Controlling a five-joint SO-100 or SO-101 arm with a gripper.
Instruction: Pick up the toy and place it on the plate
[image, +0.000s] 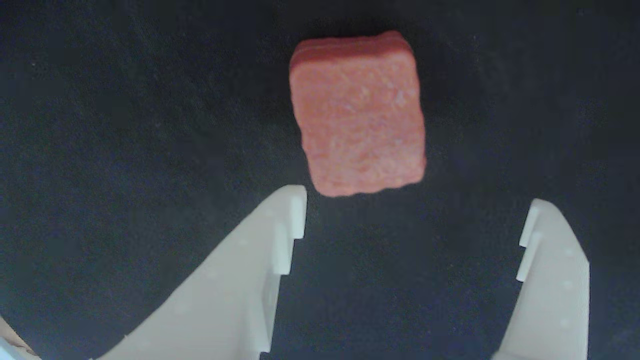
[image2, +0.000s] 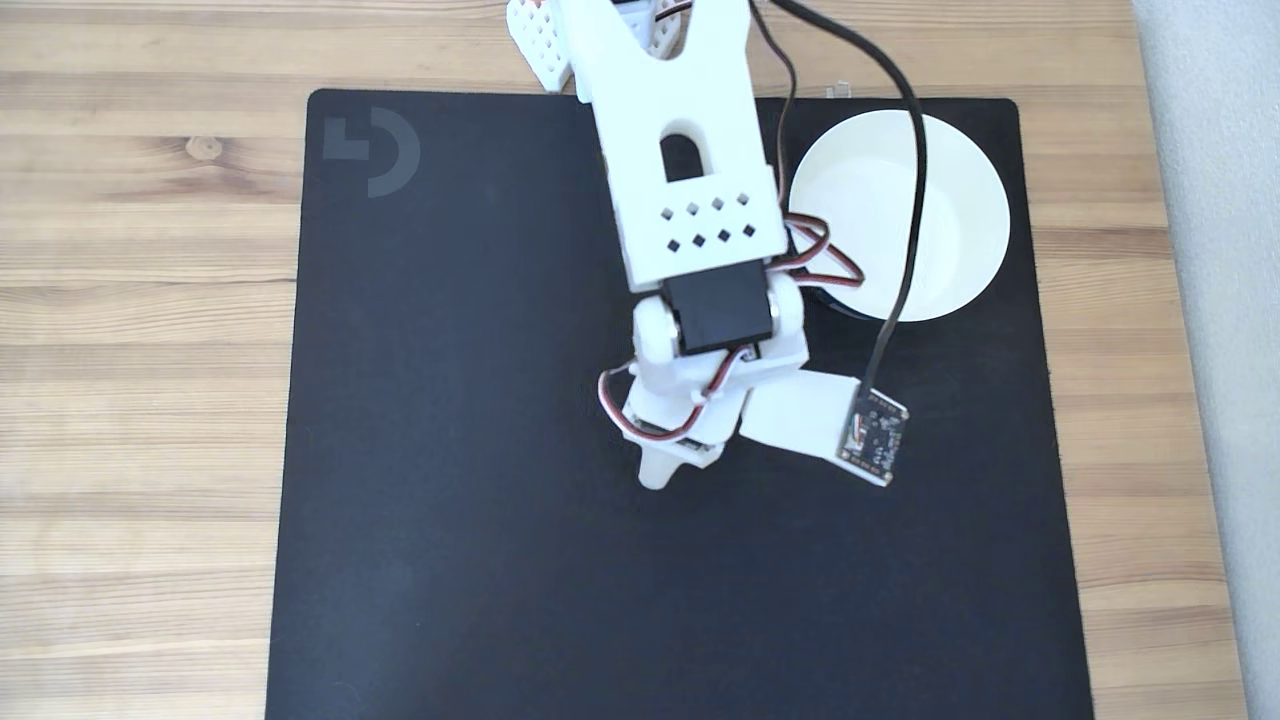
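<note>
In the wrist view the toy, a reddish-brown rough squarish block, lies flat on the black mat. My gripper is open, and its two white fingers stand wide apart just short of the toy's near edge. Nothing is between them, and the toy sits ahead of the gap, toward the left finger. In the fixed view the white arm reaches down over the middle of the mat and hides the toy. The round white plate sits at the mat's upper right, beside the arm.
A black mat covers the wooden table. A black cable runs across the plate to the small camera board on the wrist. Bare mat stretches to the left of the arm and below it.
</note>
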